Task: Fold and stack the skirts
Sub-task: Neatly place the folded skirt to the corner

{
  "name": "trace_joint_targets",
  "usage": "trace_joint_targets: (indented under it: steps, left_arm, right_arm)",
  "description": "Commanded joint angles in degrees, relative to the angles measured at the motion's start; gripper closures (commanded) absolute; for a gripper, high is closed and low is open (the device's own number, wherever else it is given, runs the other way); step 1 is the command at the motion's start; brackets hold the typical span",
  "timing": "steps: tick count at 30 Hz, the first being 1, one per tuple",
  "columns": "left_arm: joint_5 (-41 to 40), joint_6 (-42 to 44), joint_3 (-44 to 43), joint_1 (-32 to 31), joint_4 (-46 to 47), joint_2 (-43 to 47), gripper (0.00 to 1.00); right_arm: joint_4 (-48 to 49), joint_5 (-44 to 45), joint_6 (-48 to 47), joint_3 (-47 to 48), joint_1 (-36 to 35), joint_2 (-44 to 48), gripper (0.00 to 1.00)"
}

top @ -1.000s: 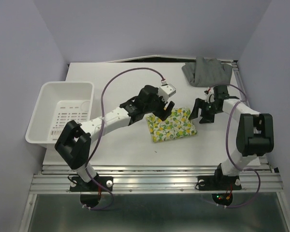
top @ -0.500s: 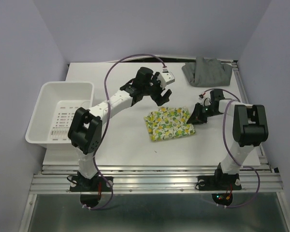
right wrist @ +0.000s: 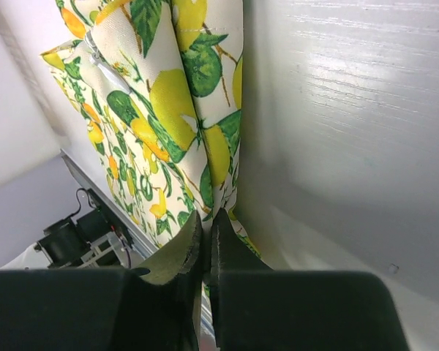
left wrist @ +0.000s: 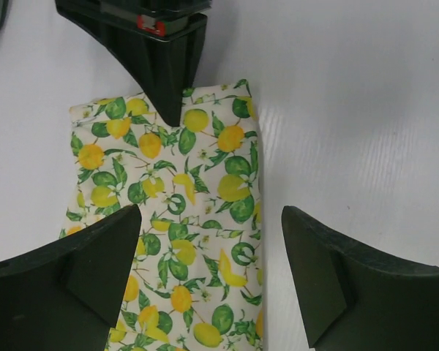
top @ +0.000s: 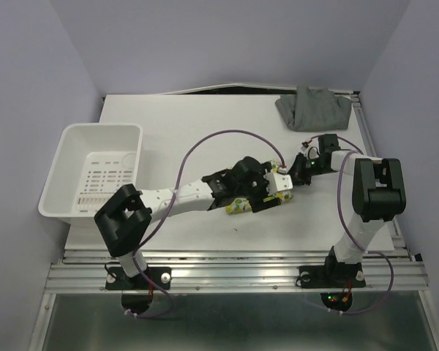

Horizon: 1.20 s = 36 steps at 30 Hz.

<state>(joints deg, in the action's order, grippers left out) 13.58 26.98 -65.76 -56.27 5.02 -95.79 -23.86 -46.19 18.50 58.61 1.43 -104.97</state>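
The lemon-print skirt (top: 238,207) lies folded at the table's middle, mostly hidden under my left arm. My left gripper (top: 271,196) hovers open just over it. In the left wrist view the skirt (left wrist: 177,212) lies between and below the spread fingers (left wrist: 66,285), and the left gripper (left wrist: 212,252) holds nothing. My right gripper (top: 296,175) is shut on the skirt's right edge. In the right wrist view the right gripper (right wrist: 207,238) pinches the printed cloth (right wrist: 177,110). The right gripper's tip (left wrist: 170,110) also shows on that edge in the left wrist view. The grey skirt (top: 312,107) lies folded flat at the back right.
A white perforated basket (top: 67,167) stands at the table's left edge. The left arm's purple cable (top: 205,142) arcs over the table's middle. A metal rail (top: 234,267) runs along the near edge by the arm bases.
My left arm swung from behind the lemon skirt down over it, jaws still open. My right gripper closed on the skirt's right edge.
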Motion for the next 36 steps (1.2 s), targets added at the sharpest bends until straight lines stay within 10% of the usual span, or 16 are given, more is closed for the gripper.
trace_joint_targets:
  steps: [1,18,24,30,36]
  left_arm:
    - [-9.7,1.7,0.7,-3.8,3.0,-0.1,0.13]
    - [-23.0,4.2,-2.6,-10.3,2.1,-12.6,0.34]
    - [-26.0,3.6,-3.7,-10.4,1.4,-16.2,0.73]
    - [-20.4,-2.9,-2.4,-7.7,1.6,-12.9,1.0]
    - [-17.5,-5.7,-1.4,-0.4,3.4,-8.9,1.0]
  right_arm:
    - [2.0,-1.4,2.4,1.3,0.0,1.5,0.99]
    - [-0.9,1.1,3.2,3.4,0.0,-1.5,0.93]
    - [-1.5,-0.7,4.0,3.8,0.0,-2.7,0.88]
    - [-3.6,0.5,2.4,4.7,0.0,-2.6,0.08]
    - [-9.0,3.1,0.1,6.2,0.0,-3.0,0.0]
